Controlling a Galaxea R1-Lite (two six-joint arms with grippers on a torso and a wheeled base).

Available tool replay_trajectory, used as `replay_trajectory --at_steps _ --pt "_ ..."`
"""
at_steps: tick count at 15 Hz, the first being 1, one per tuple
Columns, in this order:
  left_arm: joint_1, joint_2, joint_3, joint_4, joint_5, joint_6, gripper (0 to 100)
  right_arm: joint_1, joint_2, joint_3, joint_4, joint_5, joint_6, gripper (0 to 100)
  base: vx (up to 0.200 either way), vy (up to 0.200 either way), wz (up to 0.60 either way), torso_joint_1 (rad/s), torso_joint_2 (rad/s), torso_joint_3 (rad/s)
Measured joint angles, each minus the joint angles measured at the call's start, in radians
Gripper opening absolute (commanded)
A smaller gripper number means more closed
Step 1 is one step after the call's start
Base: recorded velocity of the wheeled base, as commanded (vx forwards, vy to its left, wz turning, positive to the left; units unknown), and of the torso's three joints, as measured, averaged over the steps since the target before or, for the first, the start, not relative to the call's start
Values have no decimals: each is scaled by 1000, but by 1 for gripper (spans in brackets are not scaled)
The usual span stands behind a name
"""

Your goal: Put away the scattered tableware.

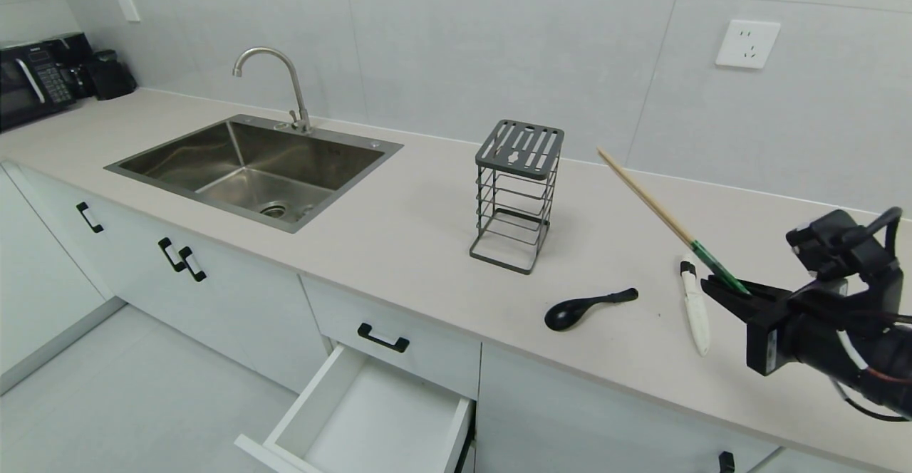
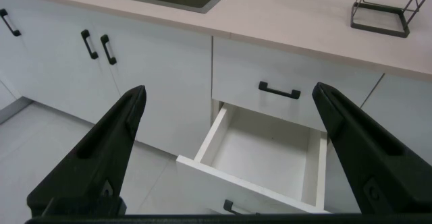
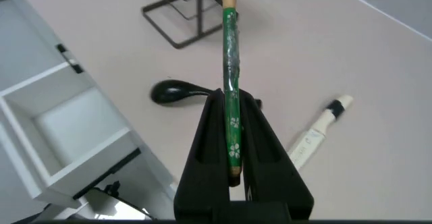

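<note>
Right claw (image 1: pixel 727 289) gripped the green-handled chopstick (image 1: pixel 659 209), tilted above the table (image 1: pixel 399 238). Judged best to stand it upright over a slot in the wire cutlery rack (image 1: pixel 516 195) before release. Left claw (image 2: pixel 229 92) hung spread, empty.

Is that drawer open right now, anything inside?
Open, empty as far as visible: the drawer stands pulled out below the counter, white floor bare.

Item count: one green-ended chopstick (image 1: pixel 655 204), one black spoon (image 1: pixel 570 313), one white knife (image 1: pixel 697 309) and one wire rack (image 1: pixel 520 147); fixtures comprise one sink (image 1: pixel 178 156), one faucet (image 1: pixel 296 92), one microwave (image 1: pixel 28 81) and one open drawer (image 1: pixel 370 416).
</note>
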Motion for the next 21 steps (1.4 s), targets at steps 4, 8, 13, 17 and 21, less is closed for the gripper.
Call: replay_trajectory --at_steps 4,8,13,17,21 --pt "0 0 0 0 0 0 100 74 -66 5 0 40 1 0 0 0 0 0 0 0" --pt "0 0 0 0 0 0 100 163 -95 5 0 102 1 0 0 0 0 0 0 0" --pt "0 0 0 0 0 0 100 244 -92 -4 -4 206 2 0 0 0 0 0 0 0" --pt "0 0 0 0 0 0 100 275 -80 -36 -7 244 3 0 0 0 0 0 0 0" --pt "0 0 0 0 0 0 100 331 -50 -55 -6 246 12 0 0 0 0 0 0 0"
